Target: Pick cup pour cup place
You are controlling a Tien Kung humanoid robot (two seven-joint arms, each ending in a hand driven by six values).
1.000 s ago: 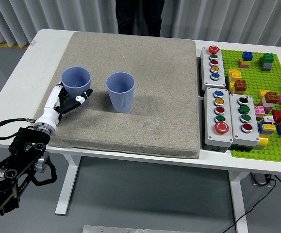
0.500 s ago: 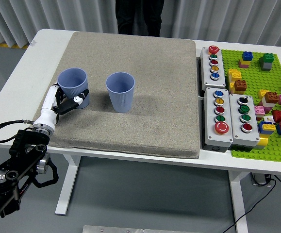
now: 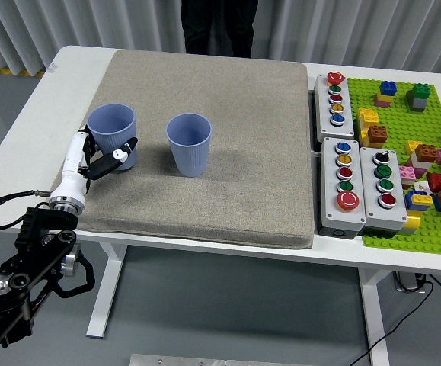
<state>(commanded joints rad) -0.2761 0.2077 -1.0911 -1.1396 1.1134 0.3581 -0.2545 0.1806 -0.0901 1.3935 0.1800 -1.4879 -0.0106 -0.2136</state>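
The left hand (image 3: 97, 158) sits low against the near side of the left blue cup (image 3: 112, 136), its black fingers (image 3: 118, 155) curled round the base and lower wall. It looks closed on the cup, though whether the grip is firm or only touching cannot be told from this angle. Grasping so low keeps the fingers clear of the rim, which I judge suits a pour, since the lip then stays free to tip.

That cup appears slightly tilted, leaning away from the hand toward the far left, and its foot is partly hidden behind the fingers, so I cannot say whether it is off the mat.

Taking the held cup as landmark: the second blue cup (image 3: 190, 143) stands upright just to its right, apart from it, mouth open. That is the likely receiver, near enough for a short swing. Both are on the grey mat (image 3: 228, 175), which covers the tabletop (image 3: 30, 137) beneath them. Well to the right of the held cup lie button boxes (image 3: 361, 187) and a green brick plate (image 3: 426, 145). A person (image 3: 218, 27) stands beyond it, at the far edge.

The right hand is out of sight.
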